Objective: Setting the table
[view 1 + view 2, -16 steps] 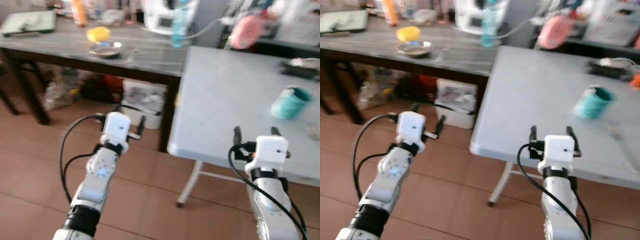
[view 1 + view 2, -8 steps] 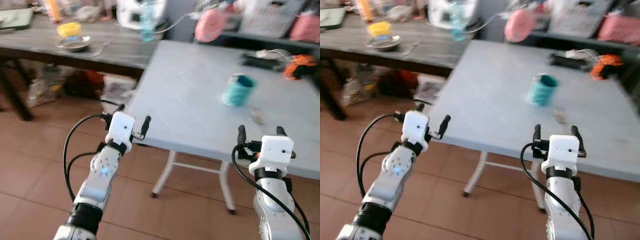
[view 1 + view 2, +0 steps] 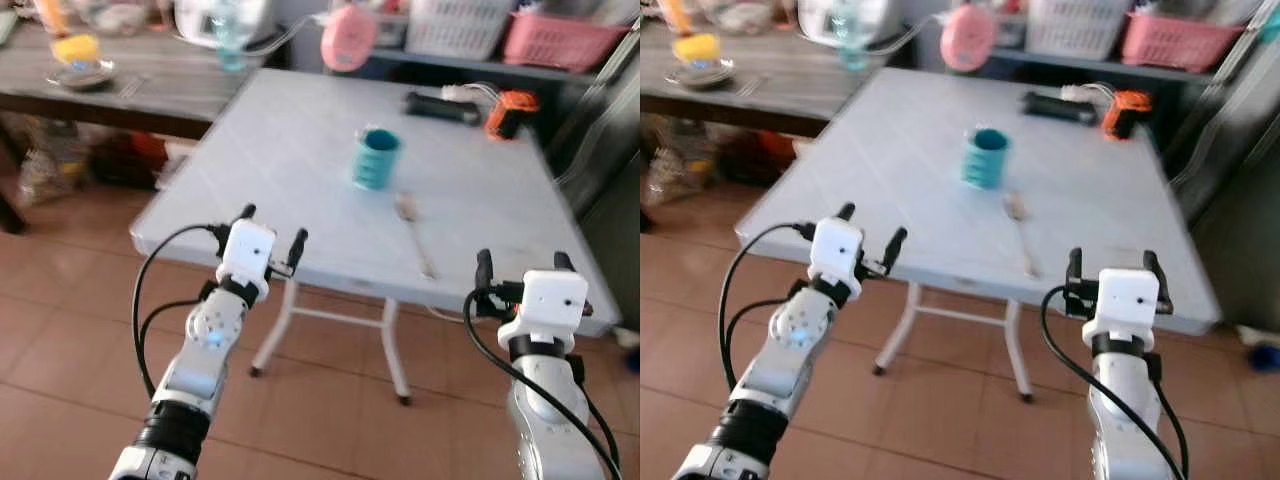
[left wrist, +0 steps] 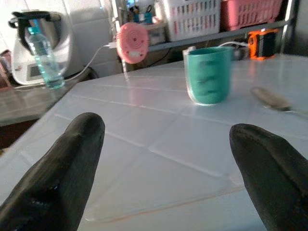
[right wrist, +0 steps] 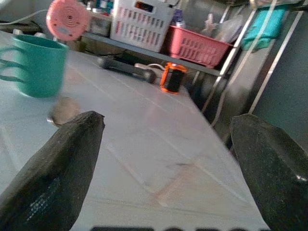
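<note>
Desk (image 3: 300,150) of pale grey stands in front of me on white folding legs, above a floor (image 3: 60,330) of reddish tiles. At my far left there is a second, darker wooden desk (image 3: 150,90) with a yellow object (image 3: 75,48) and a small dish (image 3: 85,75) on it; these are blurred. A clear bottle (image 3: 228,25) stands at its far end.

My left claw (image 3: 272,232) hovers at the near left edge of the pale desk, with its two black fingers (image 4: 62,168) spread wide and grasping nothing. From its wrist camera I look across the desk top toward the teal mug (image 4: 208,74).

The teal mug (image 3: 375,158) stands upright near the middle of the pale desk. Just beside it, toward me and a little to the right, a spoon (image 3: 412,232) lies flat with its handle pointing to the near edge. Behind the mug, a pink round object (image 3: 347,35) is at the far edge. Further right lie a black object (image 3: 440,105) and an orange one (image 3: 505,112), and behind them a white basket (image 3: 450,15) and a pink basket (image 3: 565,35) are on a shelf.

My right claw (image 3: 520,265) hovers at the near right edge of the desk, released too, its fingers (image 5: 62,168) well apart, empty.
</note>
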You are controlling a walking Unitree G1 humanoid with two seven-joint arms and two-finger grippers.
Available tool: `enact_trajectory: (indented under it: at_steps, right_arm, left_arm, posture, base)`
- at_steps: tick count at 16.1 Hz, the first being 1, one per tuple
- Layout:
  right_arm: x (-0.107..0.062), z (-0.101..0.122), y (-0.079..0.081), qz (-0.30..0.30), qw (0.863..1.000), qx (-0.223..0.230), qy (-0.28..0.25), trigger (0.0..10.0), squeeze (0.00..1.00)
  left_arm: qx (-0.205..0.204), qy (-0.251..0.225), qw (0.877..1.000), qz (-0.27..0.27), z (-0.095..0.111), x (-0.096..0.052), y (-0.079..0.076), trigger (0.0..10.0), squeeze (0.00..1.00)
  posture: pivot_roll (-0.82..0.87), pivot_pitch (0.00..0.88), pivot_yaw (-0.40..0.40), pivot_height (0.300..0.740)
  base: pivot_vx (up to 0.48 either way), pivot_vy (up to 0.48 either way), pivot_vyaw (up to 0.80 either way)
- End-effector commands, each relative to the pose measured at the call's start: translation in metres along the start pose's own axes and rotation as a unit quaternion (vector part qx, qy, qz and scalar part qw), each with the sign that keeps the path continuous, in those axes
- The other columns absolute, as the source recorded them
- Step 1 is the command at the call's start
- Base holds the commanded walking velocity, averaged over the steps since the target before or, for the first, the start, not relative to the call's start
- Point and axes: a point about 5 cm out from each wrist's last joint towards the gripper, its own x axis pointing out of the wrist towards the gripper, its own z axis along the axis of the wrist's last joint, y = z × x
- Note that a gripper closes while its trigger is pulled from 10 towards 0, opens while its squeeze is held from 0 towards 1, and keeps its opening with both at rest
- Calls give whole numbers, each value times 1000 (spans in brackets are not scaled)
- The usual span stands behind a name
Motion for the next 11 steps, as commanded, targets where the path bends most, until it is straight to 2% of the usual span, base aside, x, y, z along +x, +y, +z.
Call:
enact_trajectory:
  at_steps: [1,11]
  right_arm:
    - [2,3,4,5,1000,0,-5,10000,0]
    - [-1,2,6,5,1000,0,-5,10000,0]
  left_arm:
    - [9,3,1000,4,-2,-2,5,10000,0]
    - [-26,4,999,-27,-1,-1,2,10000,0]
  posture:
    - [179,88,-19,740]
    - [178,91,-8,740]
  base:
    - [0,0,0]
    - [0,0,0]
